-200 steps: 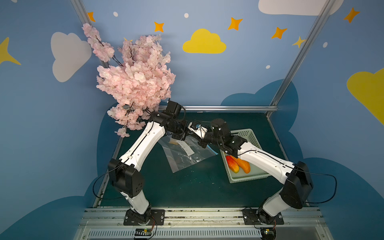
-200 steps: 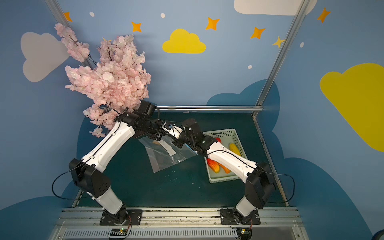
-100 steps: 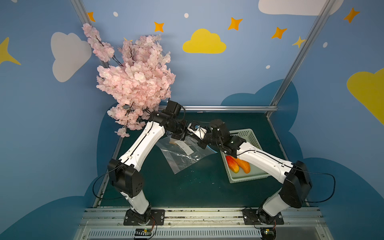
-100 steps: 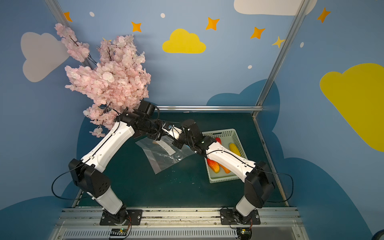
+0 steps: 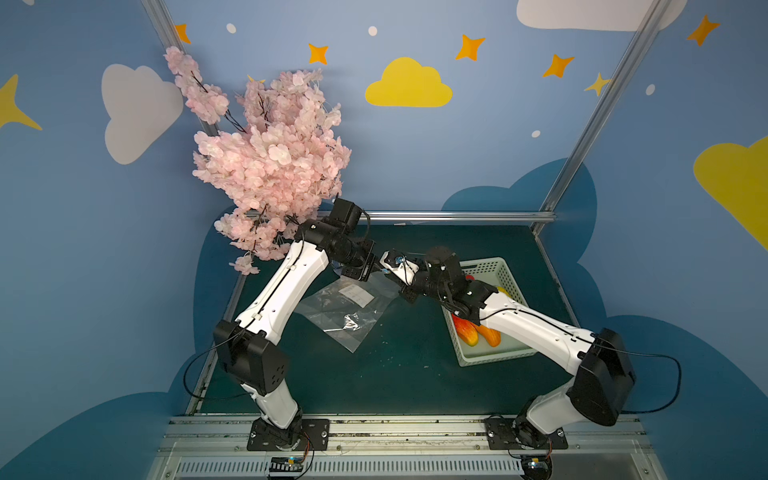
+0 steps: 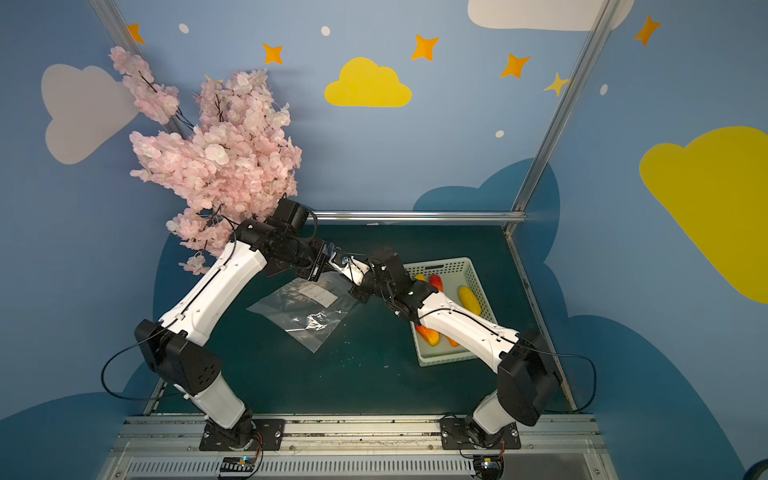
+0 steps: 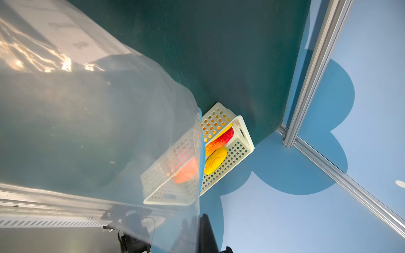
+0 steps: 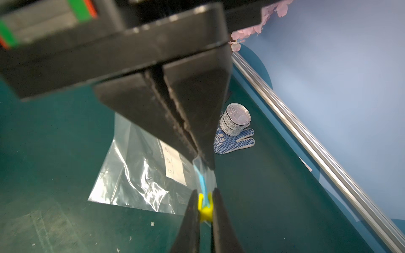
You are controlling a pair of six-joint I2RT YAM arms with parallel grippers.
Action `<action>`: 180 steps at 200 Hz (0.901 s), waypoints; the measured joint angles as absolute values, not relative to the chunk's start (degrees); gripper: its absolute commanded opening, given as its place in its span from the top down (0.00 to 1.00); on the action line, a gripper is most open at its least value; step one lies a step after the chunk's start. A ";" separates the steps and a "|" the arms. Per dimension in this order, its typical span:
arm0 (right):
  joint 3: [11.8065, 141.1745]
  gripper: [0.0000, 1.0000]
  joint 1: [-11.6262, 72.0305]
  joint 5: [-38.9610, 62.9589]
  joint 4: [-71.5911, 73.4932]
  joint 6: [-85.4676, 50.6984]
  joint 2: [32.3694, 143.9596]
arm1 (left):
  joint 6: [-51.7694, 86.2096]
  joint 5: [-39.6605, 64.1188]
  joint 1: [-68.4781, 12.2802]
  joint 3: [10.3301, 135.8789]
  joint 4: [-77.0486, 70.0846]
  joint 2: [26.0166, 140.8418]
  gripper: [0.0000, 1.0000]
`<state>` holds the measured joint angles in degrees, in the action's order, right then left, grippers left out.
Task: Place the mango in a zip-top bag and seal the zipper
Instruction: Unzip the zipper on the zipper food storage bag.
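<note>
In both top views the empty zip-top bag (image 5: 345, 316) (image 6: 305, 313) lies mid-table (image 5: 415, 374). Its far corner is lifted between the left gripper (image 5: 374, 268) and right gripper (image 5: 384, 270), and its long axis seems to run from there toward the near side. The mangoes (image 5: 469, 334) sit in the basket (image 5: 513, 357) to the right. The left wrist view shows thin, limp film, probably light and slippery. In the right wrist view the left jaws are clamped on the zipper (image 8: 202, 181) corner and the right jaws pinch its yellow slider (image 8: 206, 211), likely the firmest hold.

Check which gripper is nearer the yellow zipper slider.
Right. The right gripper is clamped on the yellow slider; the left gripper pinches the zipper end just beyond it.
</note>
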<state>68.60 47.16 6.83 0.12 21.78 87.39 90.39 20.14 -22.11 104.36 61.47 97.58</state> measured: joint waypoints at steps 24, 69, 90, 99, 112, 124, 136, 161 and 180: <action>68.27 1.00 47.16 6.83 0.32 21.71 87.29 | 89.84 20.82 -21.98 104.51 61.82 97.60 0.97; 70.41 1.00 46.92 5.58 -2.00 21.96 87.61 | 88.68 21.06 -21.21 106.34 63.00 97.60 0.65; 70.48 1.00 46.92 5.08 -2.85 22.37 88.23 | 88.95 21.08 -20.64 106.32 63.33 97.58 0.63; 70.48 1.00 46.92 4.95 -2.94 22.57 88.49 | 89.03 21.08 -20.60 106.32 63.42 97.58 0.63; 70.48 1.00 46.92 4.97 -2.94 22.81 88.66 | 89.14 21.10 -20.64 106.63 63.55 97.60 0.64; 70.50 1.00 46.92 5.04 -2.92 22.96 88.77 | 89.21 21.08 -20.69 106.91 63.57 97.60 0.64; 70.50 1.00 47.00 5.06 -2.90 23.05 88.92 | 89.60 21.19 -20.80 107.02 63.42 97.60 0.63; 70.52 1.00 47.22 5.02 -2.90 23.24 89.58 | 90.80 21.54 -21.45 107.02 62.96 97.60 0.64; 70.83 1.00 47.27 5.02 -2.90 23.27 90.15 | 92.23 22.33 -22.17 106.30 62.00 97.56 0.66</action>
